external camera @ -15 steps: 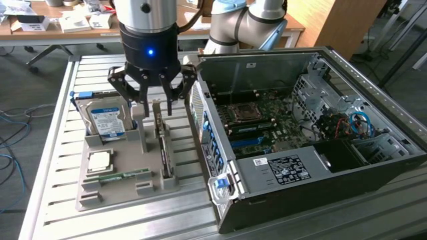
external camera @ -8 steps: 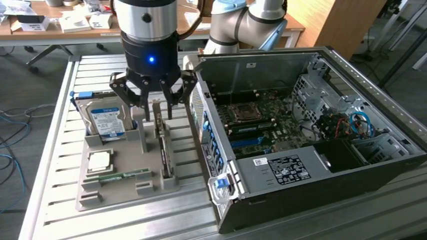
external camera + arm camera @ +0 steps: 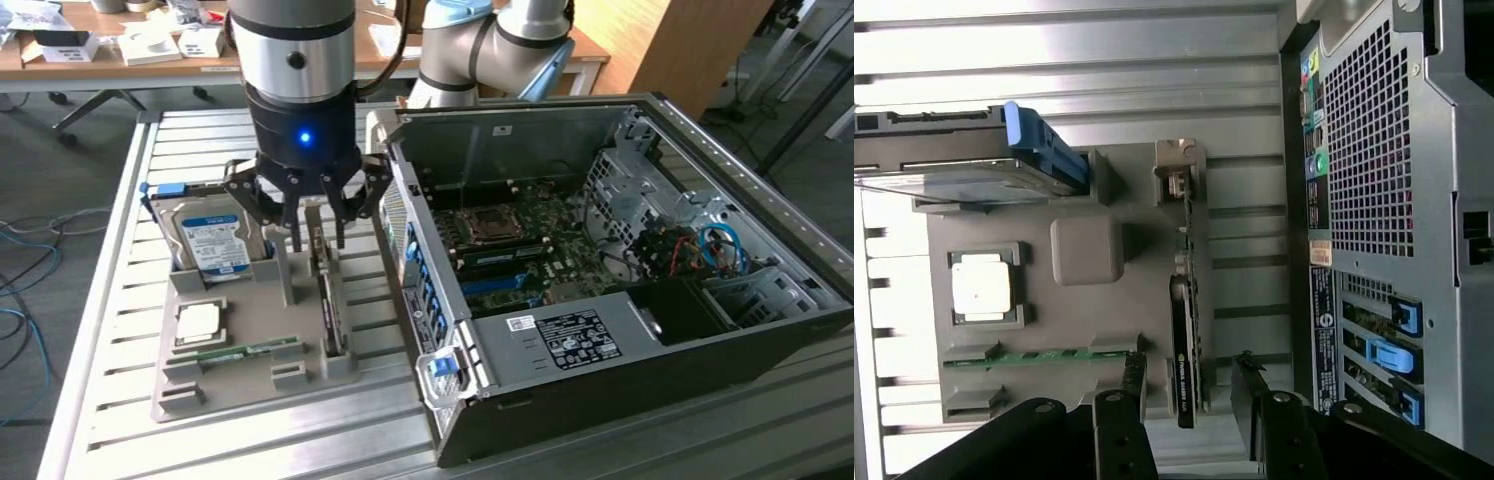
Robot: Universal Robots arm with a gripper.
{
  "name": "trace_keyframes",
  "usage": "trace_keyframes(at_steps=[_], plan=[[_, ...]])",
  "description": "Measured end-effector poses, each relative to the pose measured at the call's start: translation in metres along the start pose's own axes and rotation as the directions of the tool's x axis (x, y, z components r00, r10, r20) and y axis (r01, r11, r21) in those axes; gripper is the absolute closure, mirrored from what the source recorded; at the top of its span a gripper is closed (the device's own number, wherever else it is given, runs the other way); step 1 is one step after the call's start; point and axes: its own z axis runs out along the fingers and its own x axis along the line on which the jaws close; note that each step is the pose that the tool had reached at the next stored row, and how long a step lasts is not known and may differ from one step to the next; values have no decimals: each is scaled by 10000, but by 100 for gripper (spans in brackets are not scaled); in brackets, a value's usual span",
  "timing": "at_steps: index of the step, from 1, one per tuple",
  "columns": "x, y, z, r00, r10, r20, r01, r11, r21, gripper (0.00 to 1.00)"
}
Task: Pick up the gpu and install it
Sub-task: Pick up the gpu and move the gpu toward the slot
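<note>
Black gripper (image 3: pixel 315 240) hangs part open over the upright gpu (image 3: pixel 328 300), gripping nothing.

Tight — hard drive (image 3: pixel 211 238) and case (image 3: pixel 400 215) flank gpu (image 3: pixel 330 300).

We count one gripper (image 3: pixel 310 235), and on it two fingers (image 3: pixel 1250 390). Directly beneath the gripper there is one gpu (image 3: pixel 327 300), set on edge. Just beside the gripper, on the side away from the computer, we count one hard drive (image 3: pixel 214 240). Further out from the gripper on that same side we count one square processor chip (image 3: pixel 200 320) and one RAM stick (image 3: pixel 247 352). These four parts share one grey holder (image 3: pixel 240 385). On the gripper's other side stands one open computer case (image 3: pixel 747 170). Under everything we count one slatted metal table (image 3: pixel 107 300).
</note>
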Motion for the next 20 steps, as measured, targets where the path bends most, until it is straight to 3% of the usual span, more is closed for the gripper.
trace_keyframes(at_steps=[20], plan=[[2, -15, 363, 10000, 0, -1, 0, 10000, 1, 53]])
